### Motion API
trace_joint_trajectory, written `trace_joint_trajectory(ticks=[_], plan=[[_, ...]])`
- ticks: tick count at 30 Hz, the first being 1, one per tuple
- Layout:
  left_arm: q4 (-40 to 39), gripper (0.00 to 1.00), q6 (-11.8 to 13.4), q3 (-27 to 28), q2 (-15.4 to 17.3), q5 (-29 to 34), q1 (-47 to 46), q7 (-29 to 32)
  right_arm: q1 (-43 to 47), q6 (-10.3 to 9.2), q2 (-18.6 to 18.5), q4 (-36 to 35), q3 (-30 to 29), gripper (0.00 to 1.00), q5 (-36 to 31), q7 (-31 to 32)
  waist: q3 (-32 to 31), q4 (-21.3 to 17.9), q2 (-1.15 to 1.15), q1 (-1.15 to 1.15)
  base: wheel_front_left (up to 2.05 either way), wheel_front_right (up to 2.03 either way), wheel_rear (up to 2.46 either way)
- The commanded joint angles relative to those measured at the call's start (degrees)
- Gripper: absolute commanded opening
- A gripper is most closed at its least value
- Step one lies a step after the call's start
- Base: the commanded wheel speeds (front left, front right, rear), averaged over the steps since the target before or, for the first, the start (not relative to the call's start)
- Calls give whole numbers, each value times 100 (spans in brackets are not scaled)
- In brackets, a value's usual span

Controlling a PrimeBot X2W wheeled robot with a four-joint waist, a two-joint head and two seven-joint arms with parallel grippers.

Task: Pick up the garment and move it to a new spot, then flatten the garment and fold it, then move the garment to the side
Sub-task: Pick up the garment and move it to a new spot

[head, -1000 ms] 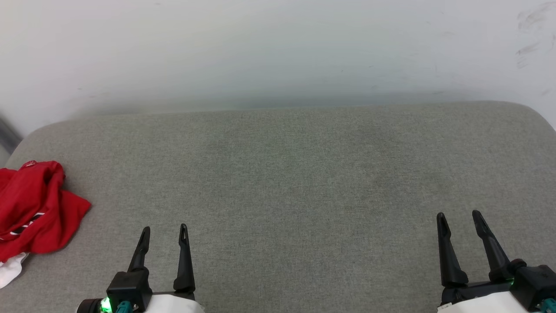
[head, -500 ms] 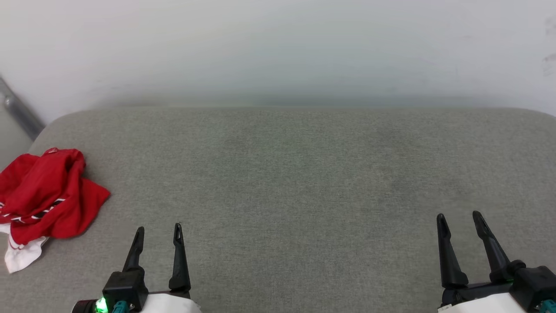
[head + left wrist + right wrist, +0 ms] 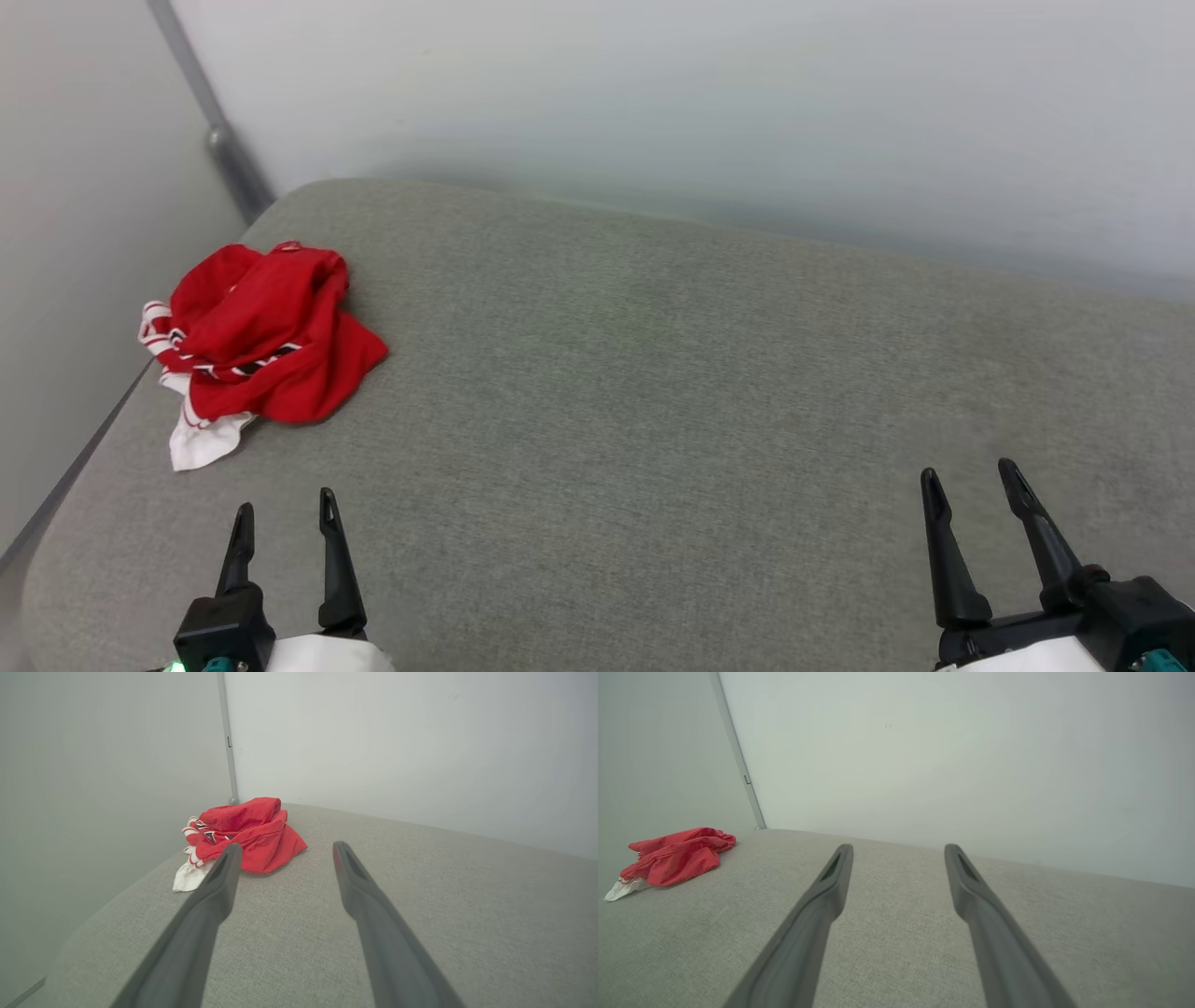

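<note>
The garment point(image 3: 266, 350) lies crumpled in a heap near the far left corner of the grey cushioned surface point(image 3: 653, 420); it is red, with a white sleeve and striped trim poking out at its near left. The left wrist view has the garment point(image 3: 254, 833) ahead and slightly left of the fingers, and the right wrist view has the garment point(image 3: 677, 855) far off to the left. My left gripper point(image 3: 285, 509) hovers open and empty near the front edge, short of the heap. At the lower right my right gripper point(image 3: 971, 476) is open and empty too.
White walls meet in a corner with a grey metal strip point(image 3: 210, 121) just behind the heap. The surface's left edge point(image 3: 84, 448) drops off close beside the garment. Wide bare grey fabric stretches between the two grippers and to the right.
The head camera has turned left, so the garment and the wall corner now sit further into view. Both grippers keep their open stance; the heap itself has not moved.
</note>
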Motion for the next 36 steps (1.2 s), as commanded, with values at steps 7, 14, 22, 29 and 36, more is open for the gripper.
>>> trace_joint_trajectory(ticks=[7, 14, 22, 29, 36], plan=[[-31, 100, 81, 158, -8, -22, 90, -16, -13, -2, 9, -36, -18, 100, -66, -12, 18, 733, 0, 0, 0, 0, 0], [-20, 100, 68, 180, -7, -21, 121, -16, 93, -2, 9, -21, 30, 100, -91, -12, -21, 1229, 0, 0, 0, 0, 0], [-134, 100, 176, 248, -6, -101, 246, -16, -127, -3, 9, 39, 209, 100, -191, -13, 74, 1373, 0, 0, 0, 0, 0], [-23, 100, 152, 256, -5, -143, 172, -16, -149, -3, 9, 57, 239, 100, -240, -13, 98, 1368, 0, 0, 0, 0, 0], [518, 100, -380, 527, 316, -22, -787, -16, -72, -3, 9, -91, 95, 100, -361, -13, 273, 1300, 0, 0, 0, 0, 0]])
